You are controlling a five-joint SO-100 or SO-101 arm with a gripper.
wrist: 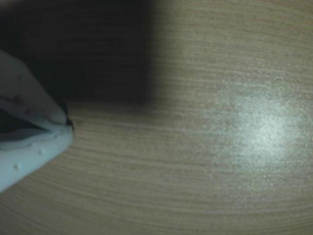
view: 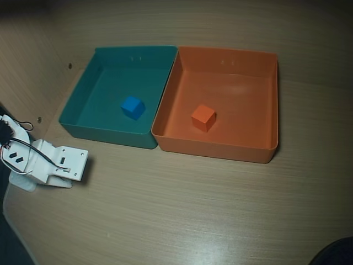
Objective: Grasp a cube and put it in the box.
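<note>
The small orange cube (view: 203,117) rests on the floor of the orange box (view: 259,152), left of the box's centre in the overhead view. The white arm (view: 49,163) lies folded at the table's left edge, close to the teal tray. Its gripper (wrist: 68,125) enters the wrist view from the left. The two pale fingers meet at their tips just above the wooden table, with nothing between them. Neither cube nor box shows in the wrist view.
A teal-green tray (view: 105,132) touches the orange box's left wall and holds a small blue cube (view: 133,107). Bare wooden table (view: 193,210) stretches in front of both trays. A dark blurred shape (wrist: 78,49) fills the wrist view's upper left.
</note>
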